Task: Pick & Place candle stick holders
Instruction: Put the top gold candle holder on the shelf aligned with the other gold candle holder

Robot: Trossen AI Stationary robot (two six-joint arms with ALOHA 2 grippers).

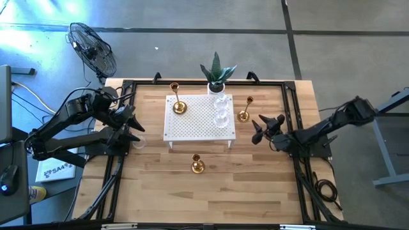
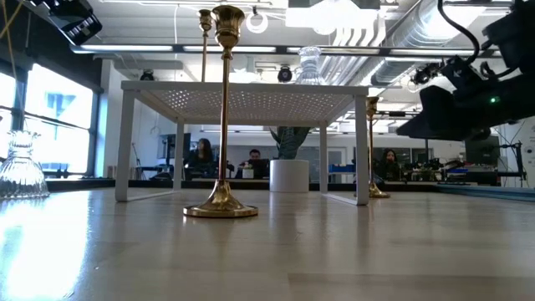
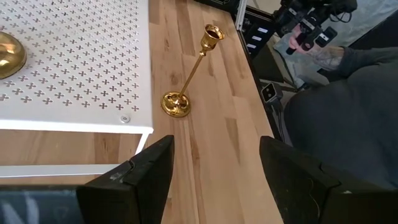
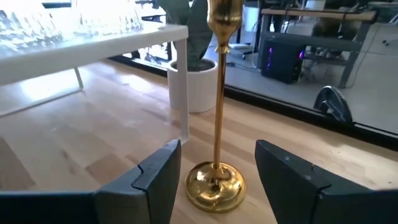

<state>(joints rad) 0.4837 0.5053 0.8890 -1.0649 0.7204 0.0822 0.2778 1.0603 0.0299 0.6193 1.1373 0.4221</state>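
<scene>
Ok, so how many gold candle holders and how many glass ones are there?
Gold candle holders: 3
Glass candle holders: 4
Total: 7

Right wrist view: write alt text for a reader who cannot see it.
A tall gold candle stick holder stands upright on the wooden table, just ahead of the open right gripper, its round base between the two dark fingers. Behind it are a white pot and the corner of a white perforated stand carrying clear glass holders.
</scene>
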